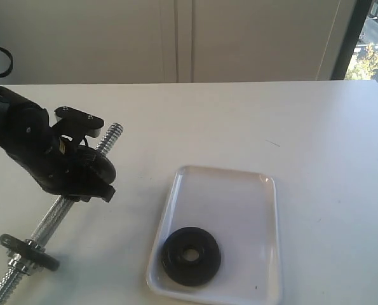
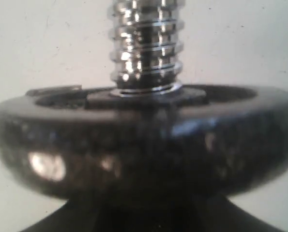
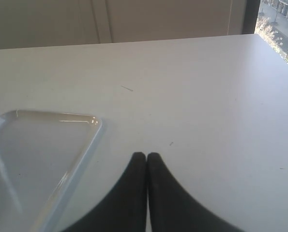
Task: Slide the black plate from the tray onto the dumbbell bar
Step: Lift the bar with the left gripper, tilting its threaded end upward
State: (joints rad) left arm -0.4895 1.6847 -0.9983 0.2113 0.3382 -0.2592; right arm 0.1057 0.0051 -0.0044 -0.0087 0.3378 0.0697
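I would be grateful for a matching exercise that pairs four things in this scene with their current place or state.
Things:
1. dumbbell bar
2. tray
3. right end effector
4. star nut

Places or states:
A. shut and empty, above the table
B. sits on the bar near its lower end in the exterior view
C. holds a loose black plate lying flat
D. passes through the centre hole of the threaded black plate

Pairs: 1-D, 2-C, 3-A, 4-B.
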